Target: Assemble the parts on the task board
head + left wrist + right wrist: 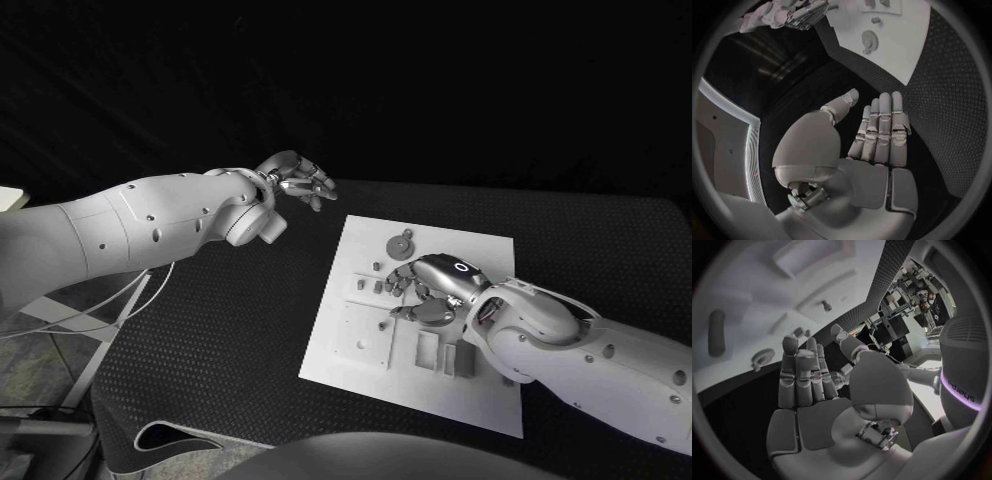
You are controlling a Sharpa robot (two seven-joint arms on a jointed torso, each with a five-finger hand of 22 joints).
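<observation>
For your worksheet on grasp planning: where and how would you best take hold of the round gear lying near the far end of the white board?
Probably by its rim. The gear lies flat on the task board, so no side face stands up to wrap around. Come from straight above and pinch opposite edges of the rim with the fingers. The right hand hovers open over the board just short of it, so it looks the handier one.

Your right hand hung over the white task board with its palm bare and its fingers partly curled and close together, holding nothing. Past the fingertips, a small gear and a dark oblong part lay on the board, beside the black table.
</observation>
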